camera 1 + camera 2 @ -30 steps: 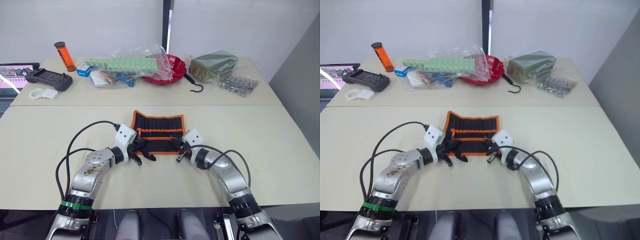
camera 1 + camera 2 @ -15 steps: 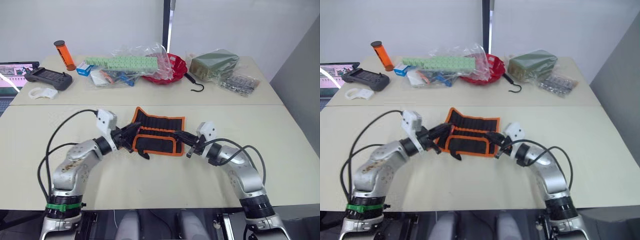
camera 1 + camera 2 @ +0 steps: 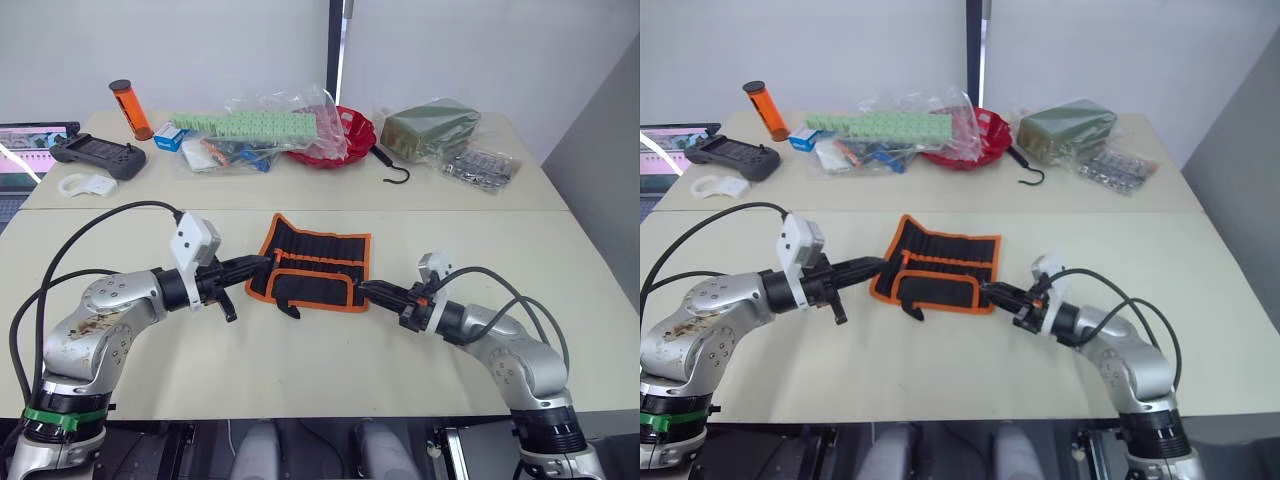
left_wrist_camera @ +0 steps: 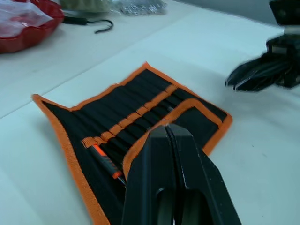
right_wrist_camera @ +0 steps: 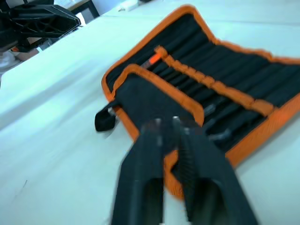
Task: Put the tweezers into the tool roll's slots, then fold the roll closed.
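Note:
The black tool roll (image 3: 322, 258) with orange piping lies at the table's middle, its near flap (image 3: 312, 291) folded up over the lower part of the slots (image 4: 136, 122). Dark tweezers (image 5: 212, 109) sit tucked in the slots, and an orange-tipped tool (image 4: 105, 159) lies near one end. My left gripper (image 3: 262, 263) is shut and empty, its tips just off the roll's left edge. At the roll's near right corner my right gripper (image 3: 366, 289) is slightly open, holding nothing. A black strap tab (image 3: 290, 309) sticks out below the flap.
Along the back of the table are a black hook (image 3: 392, 171), a red bowl (image 3: 347, 136), plastic bags of parts (image 3: 255, 130), an orange bottle (image 3: 130, 110), a black controller (image 3: 97, 156) and a laptop (image 3: 24, 150). A seam (image 3: 450, 210) splits the tables behind the roll.
The roll's near flap was folded up over the slots. Both grippers then drew back outward, left to the left and right to the right.

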Robot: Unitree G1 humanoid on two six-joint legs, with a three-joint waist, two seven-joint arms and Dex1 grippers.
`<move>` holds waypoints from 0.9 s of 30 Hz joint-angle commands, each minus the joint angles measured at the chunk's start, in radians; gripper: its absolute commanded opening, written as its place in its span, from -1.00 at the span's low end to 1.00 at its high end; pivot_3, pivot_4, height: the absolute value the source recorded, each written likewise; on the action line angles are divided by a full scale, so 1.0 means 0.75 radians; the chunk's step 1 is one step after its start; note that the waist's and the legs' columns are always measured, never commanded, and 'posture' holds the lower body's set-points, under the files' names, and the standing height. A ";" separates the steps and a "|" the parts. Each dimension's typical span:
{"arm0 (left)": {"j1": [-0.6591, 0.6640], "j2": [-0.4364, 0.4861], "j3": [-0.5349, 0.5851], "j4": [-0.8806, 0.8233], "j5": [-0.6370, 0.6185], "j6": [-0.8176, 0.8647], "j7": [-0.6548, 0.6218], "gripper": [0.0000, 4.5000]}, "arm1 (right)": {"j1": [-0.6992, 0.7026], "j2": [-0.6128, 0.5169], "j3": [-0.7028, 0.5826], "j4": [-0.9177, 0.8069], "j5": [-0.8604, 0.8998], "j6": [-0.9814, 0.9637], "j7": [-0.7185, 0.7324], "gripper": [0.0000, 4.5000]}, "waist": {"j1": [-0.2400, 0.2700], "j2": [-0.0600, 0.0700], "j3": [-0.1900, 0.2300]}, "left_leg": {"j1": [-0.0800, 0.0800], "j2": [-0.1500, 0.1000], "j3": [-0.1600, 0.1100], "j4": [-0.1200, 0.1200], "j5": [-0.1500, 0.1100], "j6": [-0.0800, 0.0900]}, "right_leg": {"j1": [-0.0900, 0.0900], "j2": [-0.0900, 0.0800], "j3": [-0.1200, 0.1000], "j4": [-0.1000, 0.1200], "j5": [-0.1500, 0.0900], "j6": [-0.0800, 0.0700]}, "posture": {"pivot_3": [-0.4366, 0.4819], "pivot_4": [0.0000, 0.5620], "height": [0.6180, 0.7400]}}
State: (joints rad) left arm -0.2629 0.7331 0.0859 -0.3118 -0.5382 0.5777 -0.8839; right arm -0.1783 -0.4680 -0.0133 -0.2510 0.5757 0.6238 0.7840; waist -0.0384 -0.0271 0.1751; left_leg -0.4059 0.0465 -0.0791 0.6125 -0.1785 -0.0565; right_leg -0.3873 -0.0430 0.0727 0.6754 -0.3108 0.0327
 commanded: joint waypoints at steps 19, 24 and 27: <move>0.175 0.281 0.264 -0.040 -0.109 -0.035 -0.311 -1.00 | -0.233 0.125 -0.184 0.074 0.293 0.504 -0.387 1.00 | -0.004 0.002 0.003 | -0.002 0.002 0.001 -0.004 0.000 0.000 | -0.002 0.001 0.001 -0.004 0.000 -0.001 | -0.05 -0.47 1.00; 0.226 0.265 0.318 -0.086 -0.121 -0.033 -0.264 -1.00 | -0.359 0.140 -0.128 0.223 0.228 0.631 -0.484 1.00 | -0.008 0.003 0.004 | -0.002 0.002 0.002 -0.005 0.000 0.000 | -0.003 0.001 0.001 -0.004 0.000 -0.001 | -0.05 -0.47 1.00; 0.259 0.266 0.352 -0.106 -0.128 -0.026 -0.247 -1.00 | -0.415 0.149 -0.111 0.283 0.217 0.648 -0.464 1.00 | -0.014 0.002 0.004 | -0.001 0.002 0.002 -0.005 0.000 0.000 | -0.003 0.001 0.001 -0.004 0.000 -0.001 | -0.05 -0.47 1.00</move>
State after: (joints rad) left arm -0.0734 0.9306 0.3065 -0.3613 -0.6181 0.5685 -1.0771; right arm -0.4752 -0.3570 -0.1065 -0.0466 0.7384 1.0945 0.4257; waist -0.0487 -0.0252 0.1777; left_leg -0.4068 0.0483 -0.0777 0.6087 -0.1785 -0.0563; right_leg -0.3895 -0.0420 0.0733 0.6725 -0.3106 0.0316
